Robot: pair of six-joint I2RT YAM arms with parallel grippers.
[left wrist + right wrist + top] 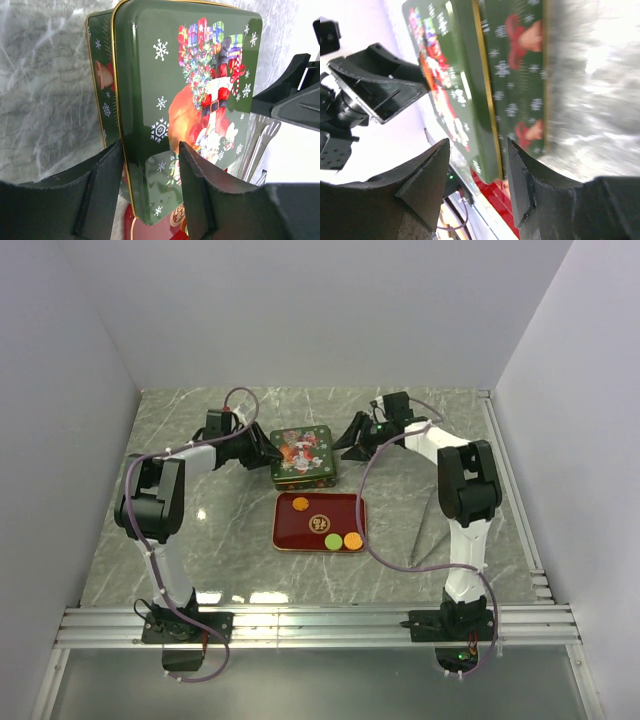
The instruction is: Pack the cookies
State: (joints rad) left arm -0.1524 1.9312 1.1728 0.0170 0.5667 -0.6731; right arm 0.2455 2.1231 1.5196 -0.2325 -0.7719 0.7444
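Observation:
A green Christmas tin [303,455] stands at the back middle of the table. In front of it lies a red tray [298,531] with an orange cookie [300,504] at its far left, and a green cookie [333,540] and an orange cookie [352,539] at its near right. My left gripper [268,453] is open at the tin's left side, and the lid rim [150,75] lies between its fingers [150,155]. My right gripper [347,443] is open at the tin's right side, its fingers [479,150] just off the tin.
A flat gold emblem [321,521] sits in the middle of the red tray, whose edge shows in the left wrist view [150,232] and the right wrist view [495,197]. White walls enclose the marble table [200,530]. A metal rail [320,625] runs along the near edge.

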